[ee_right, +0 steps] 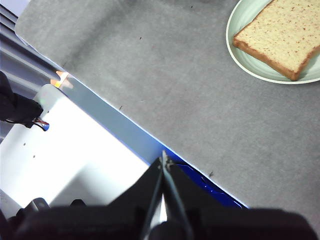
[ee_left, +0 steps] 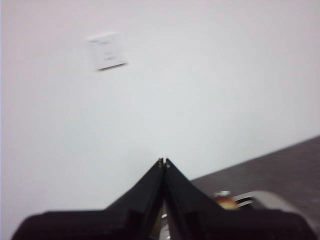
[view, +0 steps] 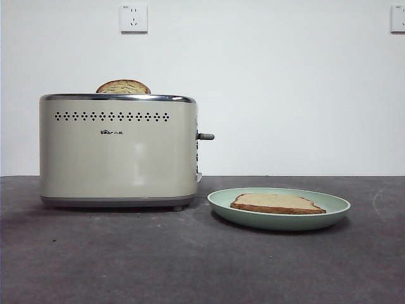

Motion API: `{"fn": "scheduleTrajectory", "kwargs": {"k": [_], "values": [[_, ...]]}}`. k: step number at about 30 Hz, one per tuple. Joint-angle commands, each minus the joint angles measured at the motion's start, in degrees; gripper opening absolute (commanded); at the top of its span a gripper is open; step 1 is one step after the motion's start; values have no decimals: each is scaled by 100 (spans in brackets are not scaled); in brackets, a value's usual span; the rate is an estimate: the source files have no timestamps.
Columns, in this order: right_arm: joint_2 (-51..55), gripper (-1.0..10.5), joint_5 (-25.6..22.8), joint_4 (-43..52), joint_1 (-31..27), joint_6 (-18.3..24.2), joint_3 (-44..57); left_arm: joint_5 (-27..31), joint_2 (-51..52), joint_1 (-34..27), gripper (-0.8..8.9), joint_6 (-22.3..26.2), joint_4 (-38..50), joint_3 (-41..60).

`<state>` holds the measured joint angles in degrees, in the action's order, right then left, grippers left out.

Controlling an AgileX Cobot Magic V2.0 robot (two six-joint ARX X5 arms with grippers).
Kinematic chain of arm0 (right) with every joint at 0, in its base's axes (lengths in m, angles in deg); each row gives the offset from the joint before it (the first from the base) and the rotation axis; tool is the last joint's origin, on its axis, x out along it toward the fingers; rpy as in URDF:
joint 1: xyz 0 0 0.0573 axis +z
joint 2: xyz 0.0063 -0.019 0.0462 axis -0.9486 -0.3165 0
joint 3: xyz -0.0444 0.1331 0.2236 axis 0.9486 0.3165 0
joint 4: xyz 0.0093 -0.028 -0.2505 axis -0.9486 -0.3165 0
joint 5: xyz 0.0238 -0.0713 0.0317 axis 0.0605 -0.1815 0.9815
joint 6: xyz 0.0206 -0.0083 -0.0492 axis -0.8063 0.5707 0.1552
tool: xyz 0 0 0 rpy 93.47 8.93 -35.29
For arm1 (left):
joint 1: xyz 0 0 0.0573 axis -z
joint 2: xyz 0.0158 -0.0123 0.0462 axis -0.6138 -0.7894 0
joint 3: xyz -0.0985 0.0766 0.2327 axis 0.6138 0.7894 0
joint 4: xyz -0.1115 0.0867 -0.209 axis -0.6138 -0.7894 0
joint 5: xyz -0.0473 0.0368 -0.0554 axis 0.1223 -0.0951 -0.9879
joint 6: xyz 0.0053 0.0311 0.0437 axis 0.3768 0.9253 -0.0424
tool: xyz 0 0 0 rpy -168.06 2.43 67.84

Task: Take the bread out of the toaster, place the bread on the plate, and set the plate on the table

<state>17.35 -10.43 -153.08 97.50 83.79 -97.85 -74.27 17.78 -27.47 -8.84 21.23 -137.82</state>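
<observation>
so the bread [view: 277,203] lies flat on the plate [view: 278,218], which rests on the tabletop [view: 126,253] beside the toaster [view: 118,150]. my right fingers [ee_right: 163,159], pressed together, sit nearer it; left fingers [ee_left: 163,161] likewise closed, empty, above the toaster.

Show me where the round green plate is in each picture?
Front view: the round, shallow, pale mint-green plate sits on the dark grey table, right of the boxy cream toaster.
Left wrist view: not in it.
Right wrist view: partly cut off at a corner.
Shared landmark: the flat pale tan toast slice lying on it.
</observation>
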Motion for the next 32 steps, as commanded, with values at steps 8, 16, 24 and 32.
{"fn": "scheduleTrajectory", "kwargs": {"k": [8, 16, 24, 32], "values": [[9, 1, -17, 22, 13, 4, 22, 22, 2055, -898, -4, 223, 992, 3191], [9, 1, -15, 22, 13, 4, 22, 22, 3239, -1097, -4, -258, 1054, 5014], [9, 1, -15, 22, 13, 4, 22, 92, 3926, -1126, -4, -761, 1029, 6008], [9, 1, -15, 22, 13, 4, 22, 155, 4391, -1130, -4, -1067, 103, 6159]]}}
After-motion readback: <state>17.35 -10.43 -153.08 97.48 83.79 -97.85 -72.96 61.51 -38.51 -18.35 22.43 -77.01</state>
